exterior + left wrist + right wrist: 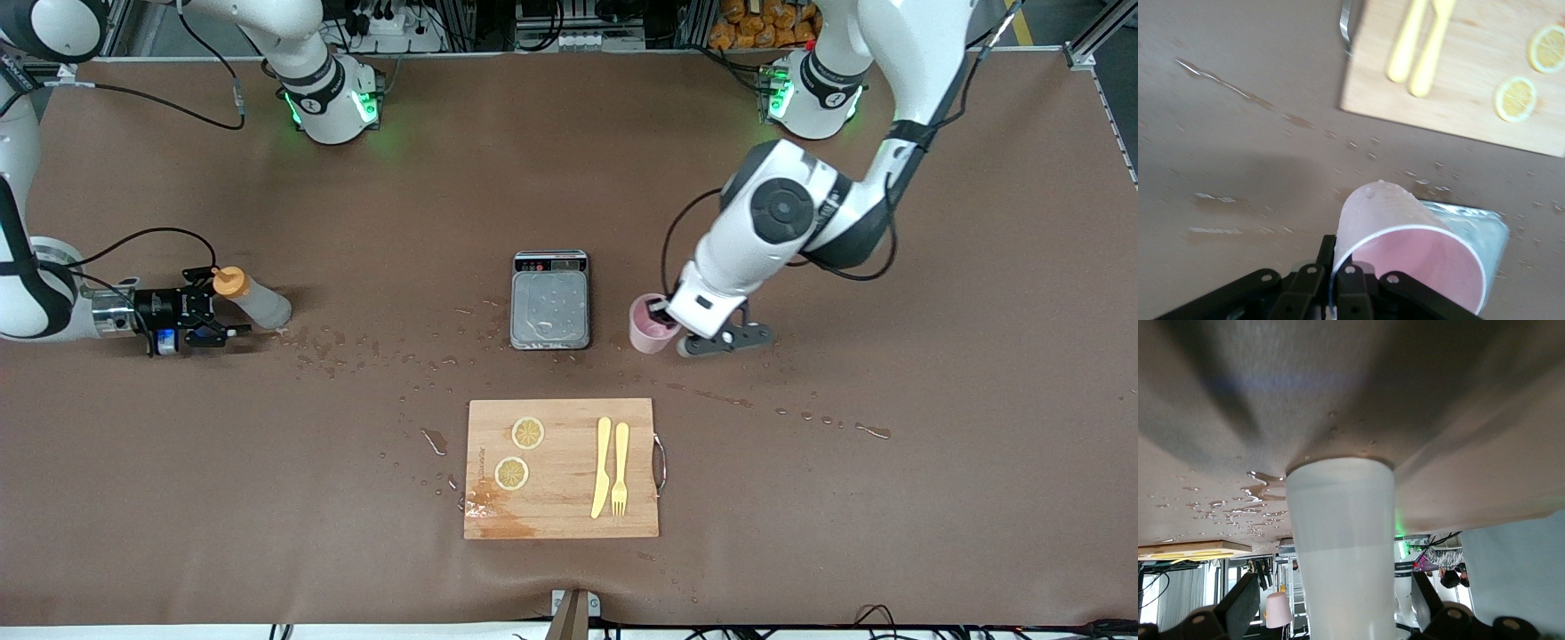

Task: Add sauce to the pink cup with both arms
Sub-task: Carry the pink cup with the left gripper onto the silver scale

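The sauce bottle (pixel 260 304), translucent with an orange cap, stands on the table at the right arm's end. My right gripper (pixel 229 304) is level with the table and open, one finger on each side of the bottle with gaps between. In the right wrist view the bottle (pixel 1341 547) fills the middle between the fingers (pixel 1238 607). The pink cup (pixel 646 331) is held in the air beside a scale. My left gripper (pixel 660 313) is shut on its rim, one finger inside and one outside. In the left wrist view the cup (pixel 1405 227) sits right at the gripper (pixel 1336 270). The cup also shows small in the right wrist view (pixel 1278 610).
A small digital scale (pixel 550 302) sits mid-table beside the cup. A wooden cutting board (pixel 569 516) lies nearer the front camera, with two lemon slices (pixel 528 433), a yellow knife (pixel 603 467) and a fork (pixel 621 469). Water drops are scattered over the brown table.
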Motion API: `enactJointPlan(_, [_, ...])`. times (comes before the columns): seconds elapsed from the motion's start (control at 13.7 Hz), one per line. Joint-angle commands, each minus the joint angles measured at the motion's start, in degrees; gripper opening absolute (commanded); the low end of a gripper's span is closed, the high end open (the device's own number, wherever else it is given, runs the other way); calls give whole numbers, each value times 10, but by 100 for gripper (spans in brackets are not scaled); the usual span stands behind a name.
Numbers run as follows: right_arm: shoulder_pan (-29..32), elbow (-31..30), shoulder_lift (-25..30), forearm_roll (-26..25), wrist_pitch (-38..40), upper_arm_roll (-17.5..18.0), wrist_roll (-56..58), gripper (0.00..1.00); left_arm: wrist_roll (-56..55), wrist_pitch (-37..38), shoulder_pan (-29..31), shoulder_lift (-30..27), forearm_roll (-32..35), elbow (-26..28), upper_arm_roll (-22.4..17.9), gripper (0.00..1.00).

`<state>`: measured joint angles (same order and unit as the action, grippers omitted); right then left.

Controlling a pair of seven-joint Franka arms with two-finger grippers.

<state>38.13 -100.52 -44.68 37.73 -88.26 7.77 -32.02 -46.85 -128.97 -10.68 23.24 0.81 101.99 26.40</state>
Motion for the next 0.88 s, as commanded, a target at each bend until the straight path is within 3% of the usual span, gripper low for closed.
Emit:
enactJointPlan(0.0, [-5, -22, 7, 17, -19, 0, 11, 100, -61, 13, -46, 39, 11, -60, -3, 0])
enactJointPlan(0.07, [-5, -23, 7, 17, -19, 0, 11, 97, -73, 10, -58, 44, 11, -67, -3, 0])
enactJointPlan(0.29, [-5, -21, 8, 17, -17, 0, 11, 54, -110, -4, -101, 84, 12, -112, -6, 0])
enactJointPlan(0.58, [-5, -15, 9, 14, -16, 0, 6, 46, -120, -31, -133, 97, 12, -117, -7, 0])
enactJointPlan(0.8, [-7, -3, 13, 9, -6, 0, -6, 47, -125, -34, -149, 115, 34, -117, -8, 0])
